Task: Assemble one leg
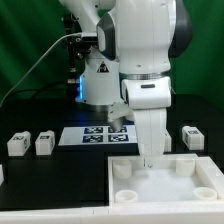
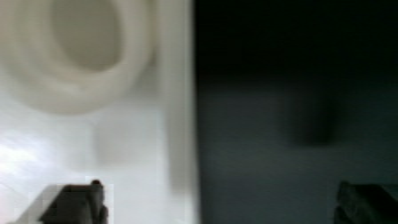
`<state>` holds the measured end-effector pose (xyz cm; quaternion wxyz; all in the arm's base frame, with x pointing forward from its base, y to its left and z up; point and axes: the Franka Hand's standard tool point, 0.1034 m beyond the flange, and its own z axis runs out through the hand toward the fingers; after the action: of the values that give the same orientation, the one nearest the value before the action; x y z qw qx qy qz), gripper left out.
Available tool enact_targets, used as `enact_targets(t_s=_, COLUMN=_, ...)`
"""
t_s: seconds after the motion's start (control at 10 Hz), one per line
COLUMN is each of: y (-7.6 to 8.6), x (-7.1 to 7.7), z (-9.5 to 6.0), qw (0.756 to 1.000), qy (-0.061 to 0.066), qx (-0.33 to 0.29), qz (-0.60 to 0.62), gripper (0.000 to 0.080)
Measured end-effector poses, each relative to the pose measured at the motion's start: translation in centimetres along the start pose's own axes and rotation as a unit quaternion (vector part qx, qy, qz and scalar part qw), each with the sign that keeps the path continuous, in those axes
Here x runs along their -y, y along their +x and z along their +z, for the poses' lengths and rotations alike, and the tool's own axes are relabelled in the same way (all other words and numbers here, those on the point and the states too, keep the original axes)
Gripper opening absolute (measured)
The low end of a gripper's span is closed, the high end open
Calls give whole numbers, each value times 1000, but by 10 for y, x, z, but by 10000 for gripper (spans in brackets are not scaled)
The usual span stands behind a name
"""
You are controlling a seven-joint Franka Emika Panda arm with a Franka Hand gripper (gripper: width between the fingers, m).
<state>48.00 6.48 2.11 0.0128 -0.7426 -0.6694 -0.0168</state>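
Blurred white tray (image 2: 89,150), round socket (image 2: 80,50), beside dark table (image 2: 294,90); end effector (image 2: 222,205) fingers spread wide.

The arm (image 1: 140,40) is built of rounded white shells with dark grey bands at the joints. A thin cable (image 1: 35,62) runs to it, and a blue light (image 1: 77,90) glows low down. The gripper (image 2: 222,205) has dark, blocky fingers (image 2: 71,205).

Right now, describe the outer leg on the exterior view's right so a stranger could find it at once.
Start at the big white tray in the foreground. Just behind its far corner, on the exterior view's right, sits the leg, a small white block with a black-and-white tag. It stands just right of a leg partly hidden by the gripper, while two other legs sit paired left of the marker board.
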Motion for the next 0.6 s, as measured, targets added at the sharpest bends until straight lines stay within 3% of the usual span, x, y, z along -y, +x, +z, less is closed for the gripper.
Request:
enact_targets(t_s=0.3, y=33, x=19, z=-5, qw=993, qy=1, qx=-2, qz=119, gripper=649)
enact_targets(t_s=0.6, y=74, x=26, z=-13, qw=936, qy=2, qx=-13, qz=352, gripper=649)
